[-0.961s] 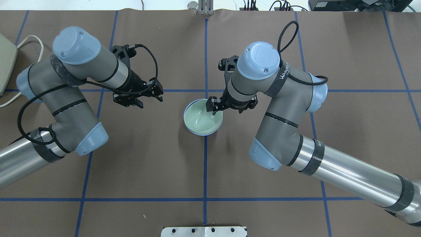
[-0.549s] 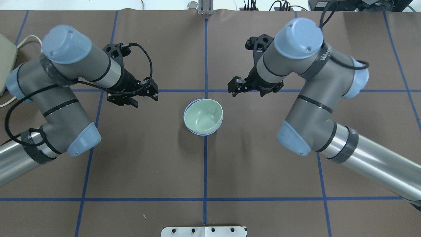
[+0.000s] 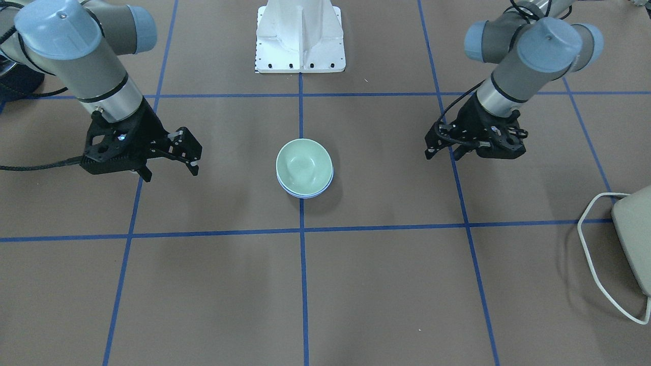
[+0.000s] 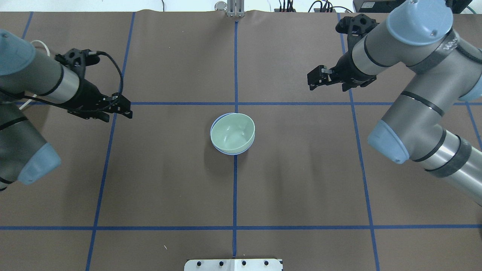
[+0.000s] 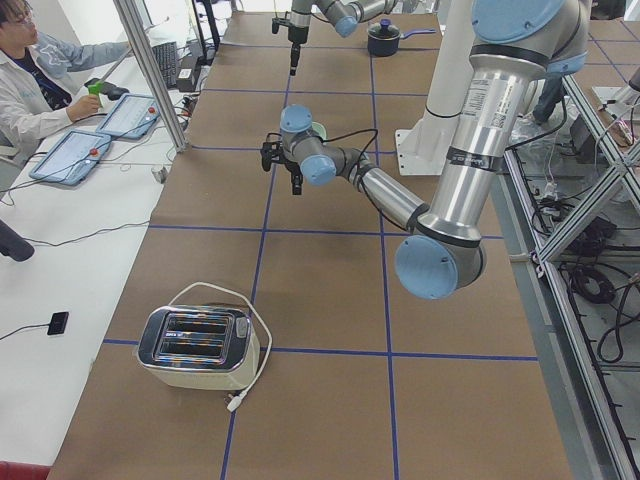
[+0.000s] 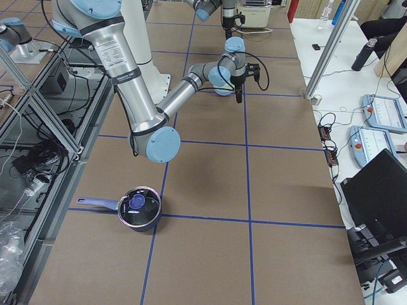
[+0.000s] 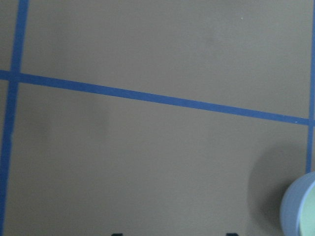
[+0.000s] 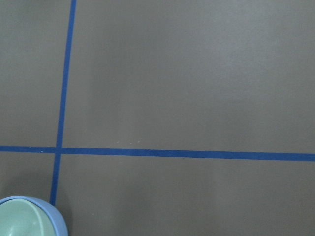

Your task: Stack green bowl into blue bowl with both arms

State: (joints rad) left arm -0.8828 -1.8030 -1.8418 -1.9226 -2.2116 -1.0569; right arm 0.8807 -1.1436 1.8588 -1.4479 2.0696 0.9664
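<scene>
1. The green bowl is pictured nested inside the blue bowl, of which only a thin rim is shown around it. The pair is set upright at the middle of the brown-covered table, on the centre line of the blue tape grid.
2. The left gripper is held above the table on the robot's left, well apart from the bowls. Its jaws are spread and nothing is held between them.
3. The right gripper is held well clear on the opposite side, with its jaws parted wide and empty.
4. In each wrist view only a sliver of the stacked bowls is caught at the bottom corner.
5. The white pedestal is seen behind the bowls. A toaster is placed at the table's left end and a lidded saucepan at its right end.
</scene>
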